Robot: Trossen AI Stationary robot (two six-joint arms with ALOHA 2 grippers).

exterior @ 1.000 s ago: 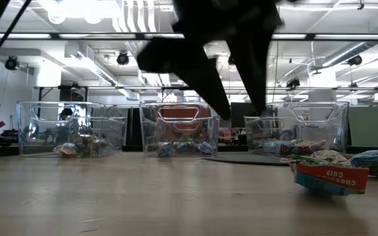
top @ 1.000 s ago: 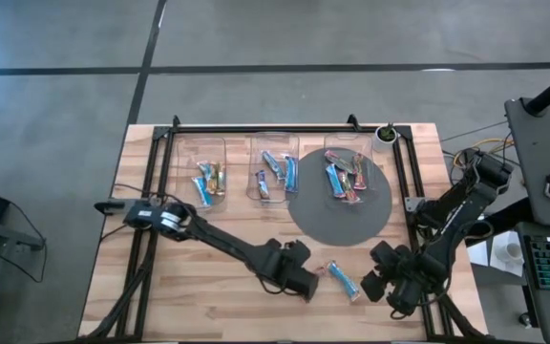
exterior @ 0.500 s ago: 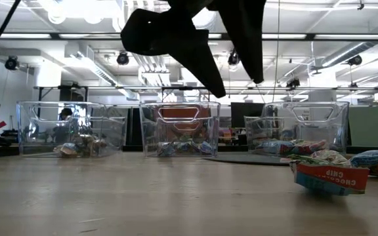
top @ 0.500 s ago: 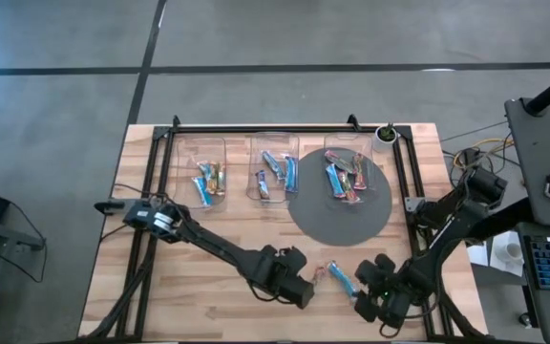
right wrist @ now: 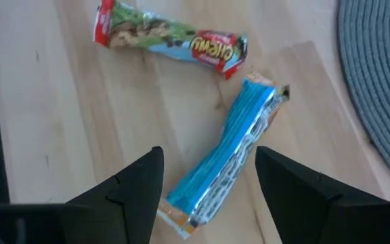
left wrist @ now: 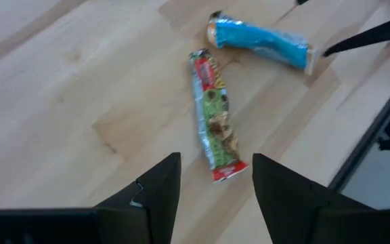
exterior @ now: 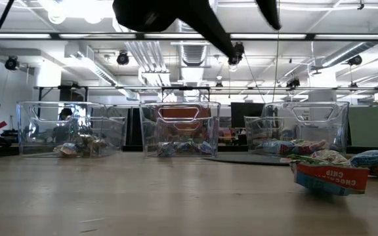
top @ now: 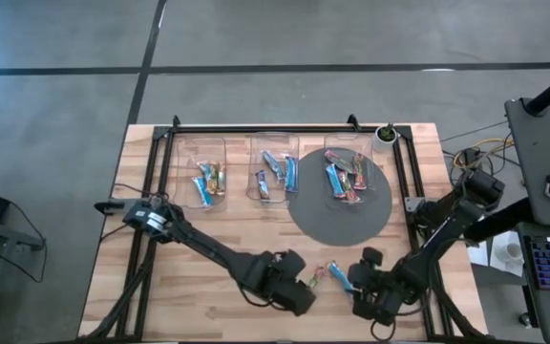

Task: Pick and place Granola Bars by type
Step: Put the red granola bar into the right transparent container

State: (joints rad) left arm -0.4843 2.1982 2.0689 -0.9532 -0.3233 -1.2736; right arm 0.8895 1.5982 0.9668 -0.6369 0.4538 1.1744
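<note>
Two granola bars lie flat on the wood near the table's near edge: a green one with red ends [top: 319,275] [left wrist: 215,115] [right wrist: 175,37] and a bright blue one [top: 342,277] [left wrist: 259,41] [right wrist: 229,156] [exterior: 330,177]. My left gripper [top: 300,287] [left wrist: 215,163] hovers open just left of them, its fingers astride the green bar's end in its wrist view. My right gripper [top: 363,285] [right wrist: 208,176] hovers open just right of them, above the blue bar's near end. Other bars lie in three clear bins [top: 208,172] [top: 273,172] [top: 351,170].
A round grey mat [top: 327,222] [right wrist: 378,68] lies under the right-hand bin, just beyond the loose bars. The three bins [exterior: 71,128] [exterior: 179,128] [exterior: 297,128] stand in a row toward the far edge. Bare wood stretches left of the left gripper.
My left gripper has risen and drawn back toward the table's near left, uncovering the green bar. My right gripper has moved left along the near edge toward the blue bar. Both bars have stayed where they were.
</note>
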